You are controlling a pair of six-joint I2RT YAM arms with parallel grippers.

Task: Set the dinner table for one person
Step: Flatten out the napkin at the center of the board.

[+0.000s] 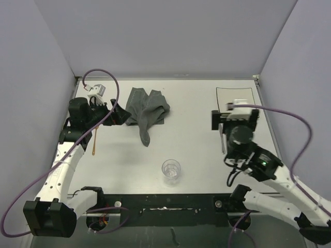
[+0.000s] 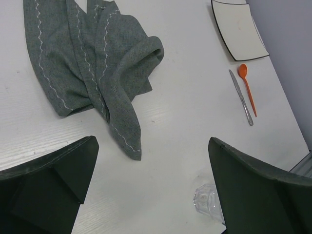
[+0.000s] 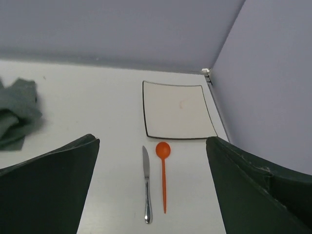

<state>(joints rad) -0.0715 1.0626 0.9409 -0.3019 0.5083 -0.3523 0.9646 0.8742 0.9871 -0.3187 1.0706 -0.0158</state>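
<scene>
The large flat white surface (image 1: 201,155) with its thin metal rim spreads below both pairs of jaws. The crumpled dark grey stitched cloth placemat (image 2: 92,63) lies just ahead of the left jaws and slightly to their right, its long tail running back toward them. The right jaws are well apart from it, poised over the slim steel knife (image 3: 146,187) and the orange spoon (image 3: 163,170). So the left arm looks better placed to spread the placemat. Both pairs of jaws stand wide open, holding nothing.
</scene>
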